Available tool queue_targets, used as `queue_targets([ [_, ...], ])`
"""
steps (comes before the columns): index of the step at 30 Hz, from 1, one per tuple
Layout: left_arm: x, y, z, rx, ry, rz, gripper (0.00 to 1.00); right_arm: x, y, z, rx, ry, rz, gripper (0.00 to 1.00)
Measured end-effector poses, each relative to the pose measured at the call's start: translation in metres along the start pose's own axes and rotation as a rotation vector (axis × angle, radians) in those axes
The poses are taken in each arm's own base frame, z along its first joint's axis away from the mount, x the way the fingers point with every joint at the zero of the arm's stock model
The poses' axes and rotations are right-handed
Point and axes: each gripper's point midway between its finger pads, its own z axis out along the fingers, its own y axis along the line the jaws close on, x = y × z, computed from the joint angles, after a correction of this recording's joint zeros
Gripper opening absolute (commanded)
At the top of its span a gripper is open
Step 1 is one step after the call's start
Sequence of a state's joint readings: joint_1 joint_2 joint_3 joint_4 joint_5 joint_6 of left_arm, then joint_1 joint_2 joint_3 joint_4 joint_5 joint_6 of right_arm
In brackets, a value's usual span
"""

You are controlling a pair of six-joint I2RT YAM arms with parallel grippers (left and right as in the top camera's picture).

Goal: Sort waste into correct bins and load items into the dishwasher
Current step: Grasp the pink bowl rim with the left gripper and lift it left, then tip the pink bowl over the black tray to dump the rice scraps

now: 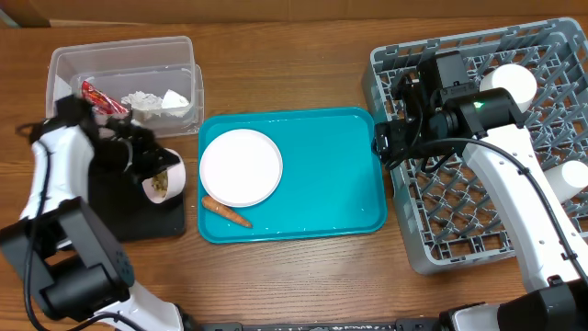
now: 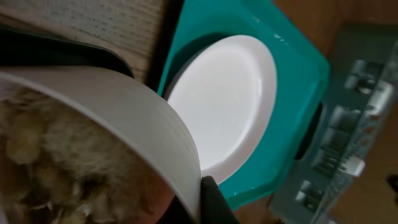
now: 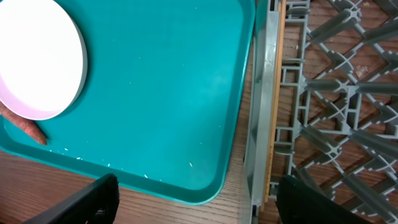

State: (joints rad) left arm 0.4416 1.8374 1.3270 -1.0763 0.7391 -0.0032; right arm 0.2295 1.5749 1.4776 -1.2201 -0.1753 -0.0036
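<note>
1. A wooden table (image 1: 303, 285) holds two bins at the left, a teal serving tray (image 1: 322, 184) in the middle and a grey dish rack (image 1: 459, 230) at the right.
2. The clear plastic tub (image 1: 64, 64) contains a red snack wrapper (image 1: 95, 94) and crumpled white tissue (image 1: 152, 99).
3. The left gripper (image 1: 142, 164) is clamped on the rim of a white cup (image 1: 163, 179), which is tilted over the black tray (image 1: 138, 216). Beige food scraps (image 1: 158, 187) sit inside the cup.
4. On the teal tray lie a flat white plate (image 1: 241, 166) and, touching its edge, a small carrot (image 1: 225, 211).
5. The rack holds two white cups towards its right side.
6. The right gripper (image 3: 205, 205) hovers at the rack's left edge, fingers spread wide and holding nothing.
</note>
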Motion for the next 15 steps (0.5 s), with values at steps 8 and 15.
queue_targets([
  [8,0.006,0.007,-0.024,0.308,-0.096,0.01,0.04,0.002,0.0,0.0,0.0,0.007,0.001,0.83],
  [15,0.005,0.01,-0.045,0.463,-0.198,0.007,0.04,0.006,-0.002,0.0,0.012,0.023,0.004,0.83],
])
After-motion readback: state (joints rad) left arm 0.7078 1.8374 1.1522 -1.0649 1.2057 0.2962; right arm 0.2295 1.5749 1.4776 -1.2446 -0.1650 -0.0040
